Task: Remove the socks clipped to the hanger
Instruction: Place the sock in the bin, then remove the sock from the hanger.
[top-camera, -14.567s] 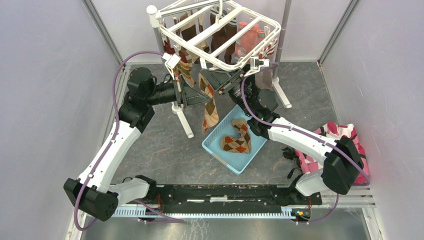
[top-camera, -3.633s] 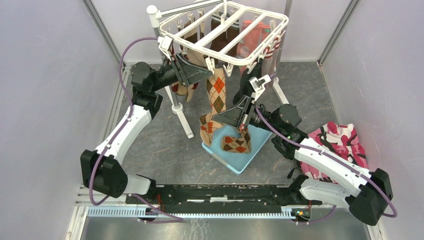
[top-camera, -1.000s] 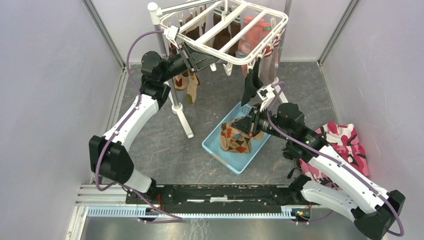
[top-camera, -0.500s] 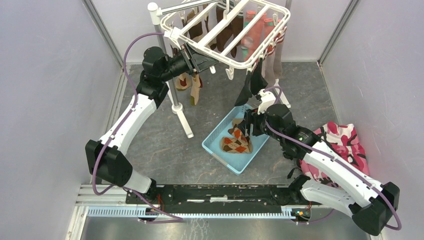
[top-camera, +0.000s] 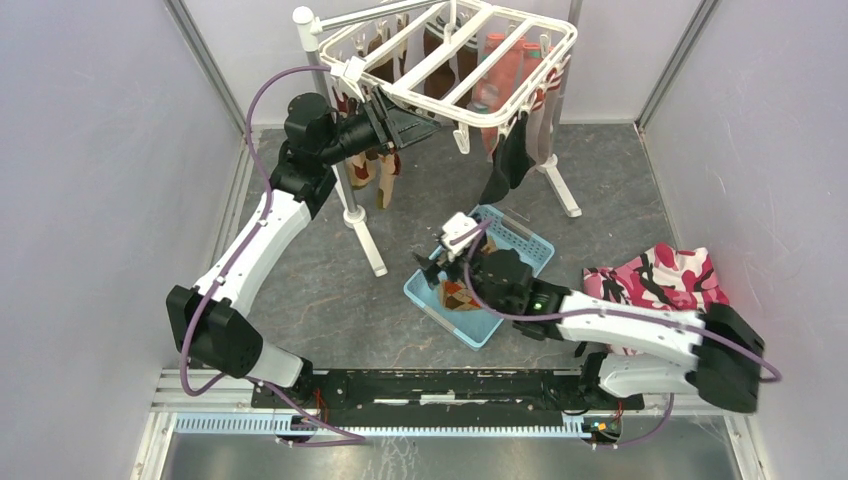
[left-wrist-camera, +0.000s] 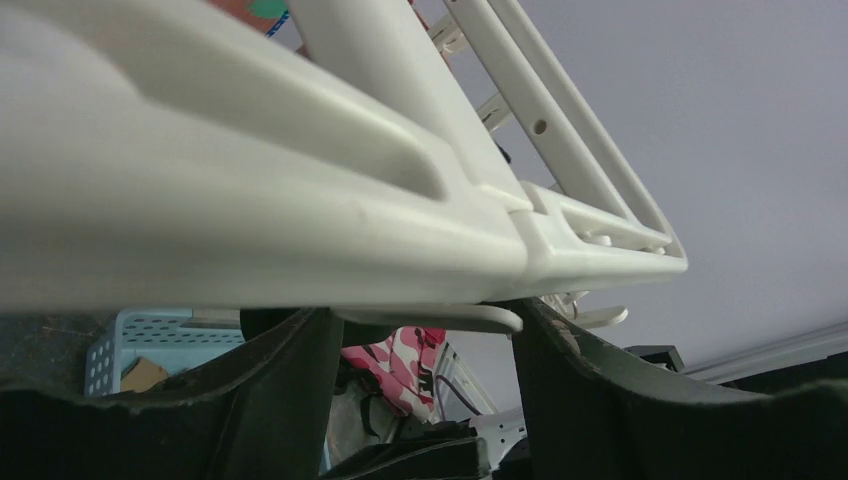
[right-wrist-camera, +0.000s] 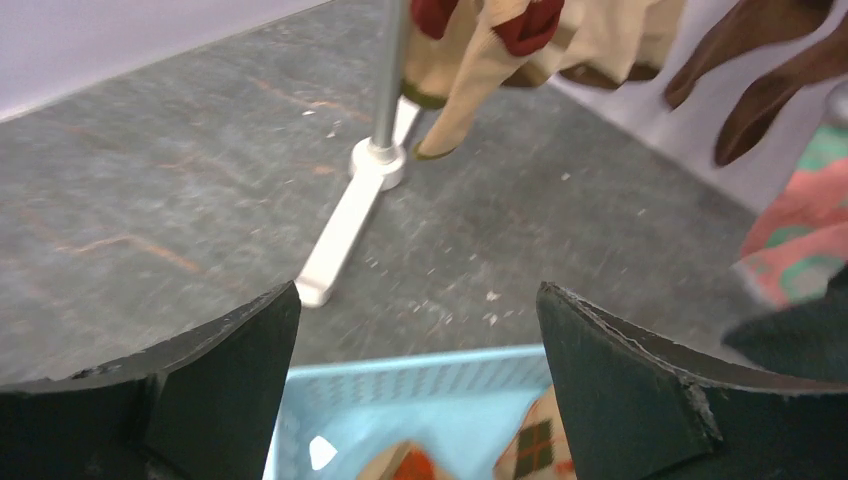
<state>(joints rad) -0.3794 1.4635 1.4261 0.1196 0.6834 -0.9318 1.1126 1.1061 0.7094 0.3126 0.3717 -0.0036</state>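
Observation:
The white hanger (top-camera: 455, 62) hangs at the back, with socks clipped under it: coral (top-camera: 497, 70), black (top-camera: 508, 165), dark brown (top-camera: 438, 40) and brown-orange (top-camera: 380, 178). My left gripper (top-camera: 405, 125) reaches under its front rail. In the left wrist view its fingers (left-wrist-camera: 290, 390) stand apart beneath the hanger (left-wrist-camera: 300, 190), with a white clip tab (left-wrist-camera: 430, 318) lying between them. My right gripper (top-camera: 440, 265) is open and holds nothing, low over the light blue basket (top-camera: 515, 238). Argyle socks (top-camera: 458, 296) lie in the basket (right-wrist-camera: 400, 385), below the right gripper (right-wrist-camera: 418, 300).
The grey pole stand (top-camera: 335, 150) carries the hanger, its white feet (top-camera: 372, 255) spread on the floor. One foot (right-wrist-camera: 345, 230) lies just beyond the basket. A pink camouflage cloth heap (top-camera: 660, 275) lies at the right. Grey walls close in both sides.
My right gripper opened and dropped the argyle sock into the basket, then drew back low toward the basket's near left. My left gripper's fingers stayed as they were at the clip.

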